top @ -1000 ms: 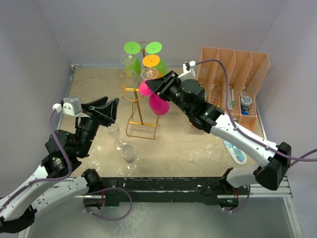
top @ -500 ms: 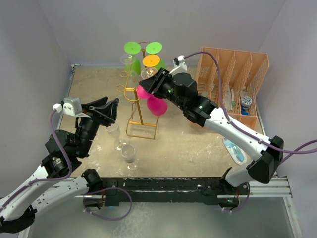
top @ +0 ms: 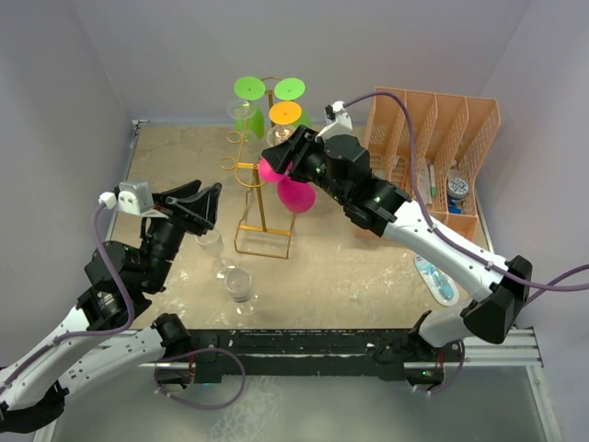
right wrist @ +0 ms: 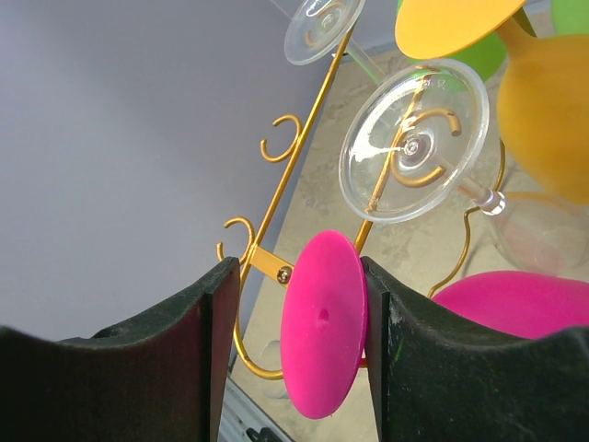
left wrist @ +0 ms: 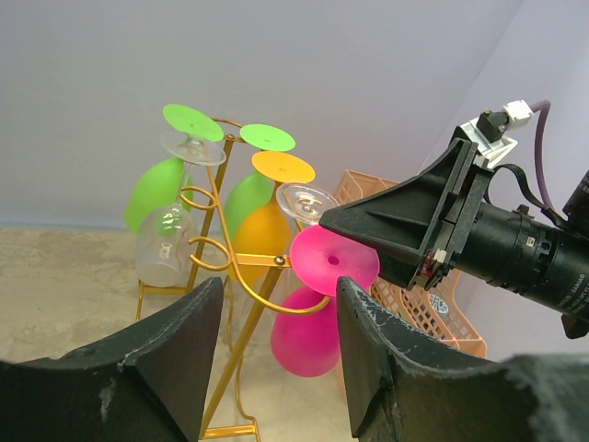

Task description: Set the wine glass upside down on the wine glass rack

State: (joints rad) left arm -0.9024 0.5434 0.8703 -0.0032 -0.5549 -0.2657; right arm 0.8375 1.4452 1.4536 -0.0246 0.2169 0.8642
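Observation:
The pink wine glass (top: 296, 195) hangs upside down on a curled hook of the gold wire rack (top: 250, 198), foot (top: 272, 168) up and bowl down. My right gripper (top: 281, 158) is open around the pink foot (right wrist: 324, 336). The foot touches one finger (right wrist: 405, 313), with a gap to the other. In the left wrist view the gold hook (left wrist: 276, 304) curls under the foot (left wrist: 333, 261). My left gripper (top: 207, 204) is open and empty, raised at the left of the rack.
Green glasses (top: 247, 115), an orange one (top: 287, 115) and a clear one (right wrist: 414, 138) hang on the rack. Two clear glasses (top: 239, 285) (top: 213, 244) stand on the table by my left gripper. The peach mesh organizer (top: 433, 138) stands at back right.
My right gripper has opened wider around the pink glass's foot at the rack's hook. The left arm has not moved.

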